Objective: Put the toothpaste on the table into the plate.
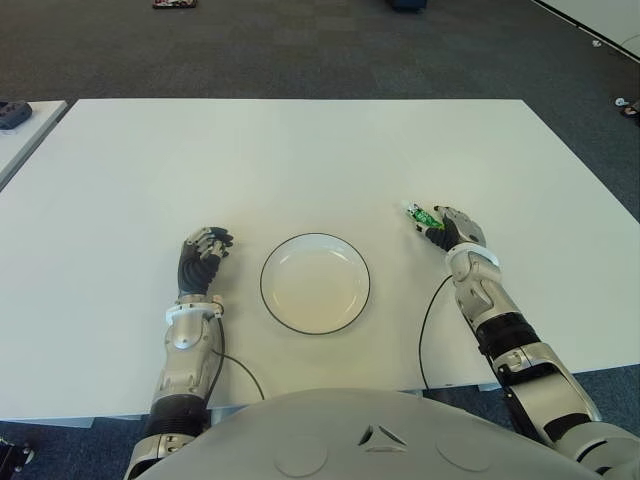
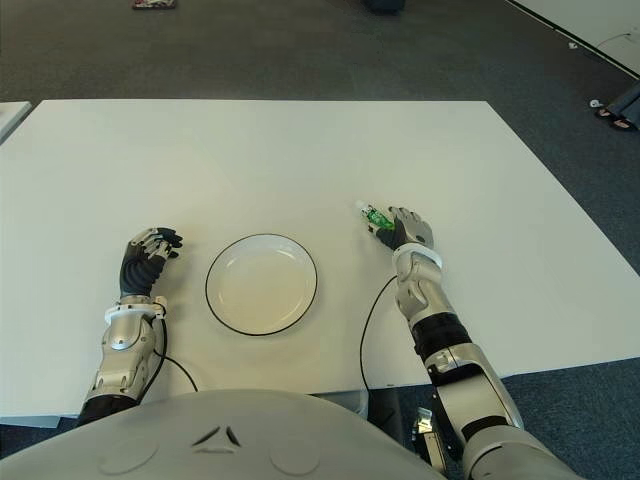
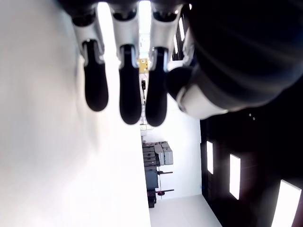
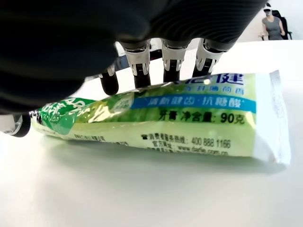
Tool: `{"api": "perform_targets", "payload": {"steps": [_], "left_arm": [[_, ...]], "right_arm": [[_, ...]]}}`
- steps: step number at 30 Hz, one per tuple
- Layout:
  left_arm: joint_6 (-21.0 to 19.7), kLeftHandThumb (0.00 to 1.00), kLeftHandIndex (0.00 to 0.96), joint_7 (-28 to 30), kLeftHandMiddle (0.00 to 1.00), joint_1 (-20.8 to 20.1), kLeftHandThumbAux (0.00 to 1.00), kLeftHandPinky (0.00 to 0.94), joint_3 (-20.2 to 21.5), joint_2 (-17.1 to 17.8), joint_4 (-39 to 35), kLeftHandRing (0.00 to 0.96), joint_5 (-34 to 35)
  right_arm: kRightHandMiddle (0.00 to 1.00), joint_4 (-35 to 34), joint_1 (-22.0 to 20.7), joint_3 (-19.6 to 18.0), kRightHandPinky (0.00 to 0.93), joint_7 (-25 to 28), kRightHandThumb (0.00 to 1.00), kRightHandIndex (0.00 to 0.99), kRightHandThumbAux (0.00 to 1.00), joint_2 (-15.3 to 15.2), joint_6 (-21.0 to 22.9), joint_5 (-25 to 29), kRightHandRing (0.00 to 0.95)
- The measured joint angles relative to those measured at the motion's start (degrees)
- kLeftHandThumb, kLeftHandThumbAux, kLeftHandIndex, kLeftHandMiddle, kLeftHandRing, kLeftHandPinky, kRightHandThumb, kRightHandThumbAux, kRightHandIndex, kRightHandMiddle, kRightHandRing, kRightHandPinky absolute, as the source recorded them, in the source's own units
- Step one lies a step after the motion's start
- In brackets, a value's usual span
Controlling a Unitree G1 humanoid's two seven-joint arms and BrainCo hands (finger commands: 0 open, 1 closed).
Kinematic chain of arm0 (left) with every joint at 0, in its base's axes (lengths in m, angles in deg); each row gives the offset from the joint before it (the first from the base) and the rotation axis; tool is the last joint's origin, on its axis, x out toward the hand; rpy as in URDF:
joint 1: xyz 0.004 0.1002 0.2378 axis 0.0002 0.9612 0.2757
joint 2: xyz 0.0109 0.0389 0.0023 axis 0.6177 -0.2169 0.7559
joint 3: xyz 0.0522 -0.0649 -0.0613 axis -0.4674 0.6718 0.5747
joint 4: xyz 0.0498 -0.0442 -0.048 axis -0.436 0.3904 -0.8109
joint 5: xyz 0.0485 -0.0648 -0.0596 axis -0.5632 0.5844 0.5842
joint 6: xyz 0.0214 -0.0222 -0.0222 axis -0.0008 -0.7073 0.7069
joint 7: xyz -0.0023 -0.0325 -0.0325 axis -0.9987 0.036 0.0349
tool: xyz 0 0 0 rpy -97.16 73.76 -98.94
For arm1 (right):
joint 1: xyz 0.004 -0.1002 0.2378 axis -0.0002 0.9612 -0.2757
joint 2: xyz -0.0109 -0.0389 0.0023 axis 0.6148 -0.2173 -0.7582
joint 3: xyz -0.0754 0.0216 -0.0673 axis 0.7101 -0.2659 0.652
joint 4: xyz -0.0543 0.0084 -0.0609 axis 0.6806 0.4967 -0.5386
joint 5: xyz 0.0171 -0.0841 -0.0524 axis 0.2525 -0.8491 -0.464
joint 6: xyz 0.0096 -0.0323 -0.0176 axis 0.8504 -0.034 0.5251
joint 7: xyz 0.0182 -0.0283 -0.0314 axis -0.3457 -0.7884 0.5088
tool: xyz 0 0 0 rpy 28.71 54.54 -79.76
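A green and white toothpaste tube (image 1: 422, 215) lies flat on the white table (image 1: 300, 150), to the right of the plate. My right hand (image 1: 456, 229) sits over its near end. In the right wrist view the tube (image 4: 161, 123) rests on the table with my fingers (image 4: 171, 61) stretched out beyond its far side, not closed on it. The white plate with a dark rim (image 1: 263, 283) stands at the table's near middle, with nothing in it. My left hand (image 1: 203, 255) shows to the left of the plate, fingers relaxed and holding nothing.
The table's near edge runs just behind my forearms. Dark carpet surrounds the table. Another white table's corner (image 1: 20, 130) with a dark object on it shows at the far left.
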Motion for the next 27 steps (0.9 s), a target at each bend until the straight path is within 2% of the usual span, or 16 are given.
{"api": "perform_targets", "payload": {"steps": [16,23,27], "left_arm": [[0.2,0.704,0.427,0.0,0.475,0.9,0.722,0.481,-0.1,-0.2,-0.5,0.483,-0.1],[0.2,0.703,0.427,-0.1,0.476,1.3,0.722,0.480,-0.1,-0.2,-0.7,0.484,-1.0],[-0.5,0.703,0.427,-0.3,0.475,1.7,0.722,0.480,-0.1,-0.4,-1.3,0.483,-1.0]], "right_arm": [[0.000,4.8,-1.4,3.8,0.000,-2.1,0.396,0.000,0.345,-1.1,-4.9,-2.3,0.000],[0.000,8.0,-3.7,5.0,0.000,-2.7,0.391,0.011,0.375,-0.4,-5.7,-2.3,0.000],[0.000,11.5,-5.8,5.2,0.000,-4.1,0.412,0.026,0.389,1.2,-5.7,-2.2,0.000]]}}
